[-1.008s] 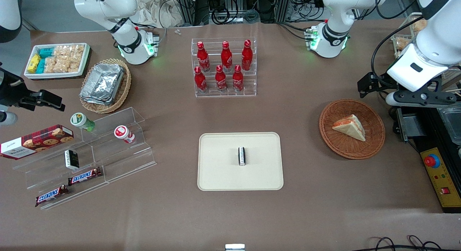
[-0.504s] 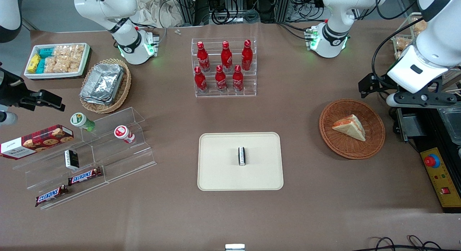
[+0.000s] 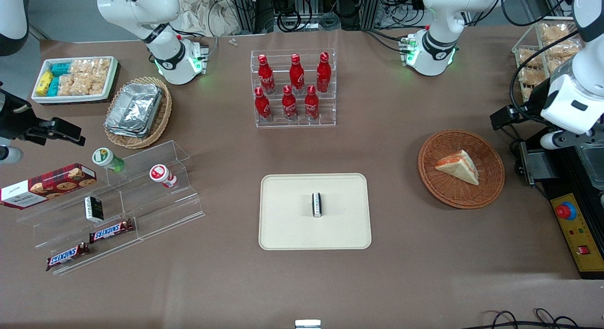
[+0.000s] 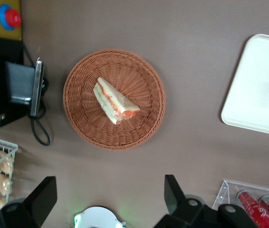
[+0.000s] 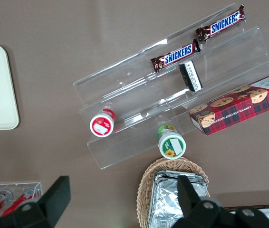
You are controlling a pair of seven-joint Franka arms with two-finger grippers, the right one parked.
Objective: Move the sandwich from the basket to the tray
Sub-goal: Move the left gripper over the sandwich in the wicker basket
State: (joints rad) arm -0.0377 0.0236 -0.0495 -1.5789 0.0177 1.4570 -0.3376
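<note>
Basket [image 3: 461, 169], round and reddish-brown, resting on the tabletop [image 3: 406, 282] toward the working arm's end; used here as the landmark. Sandwich [image 3: 457, 166]: 1 triangular wedge lying in the basket, pale bread with orange-red and green layers at its cut edge, also seen in the wrist view [image 4: 115, 100]. Tool [image 4: 110, 199]: raised above the tabletop and apart from the basket, on the side farther from the front camera and toward the working arm's end; its 2 dark fingers [image 4: 42, 197] are spread wide, wider than the sandwich, with nothing between them. The basket [image 4: 114, 99] lies whole in the wrist view, untouched. Tray [image 3: 314, 211]: cream-beige rectangle with rounded corners, well apart from the basket toward the parked arm's end and slightly nearer the front camera; 1 small dark bar [image 3: 317, 205] lies near its middle. Bottle rack [image 3: 294, 88]: clear stand holding 6 red bottles, farther from the front camera than the basket. Red button [image 3: 565, 211] on a yellow panel: near the basket, at the working arm's edge of the tabletop.
</note>
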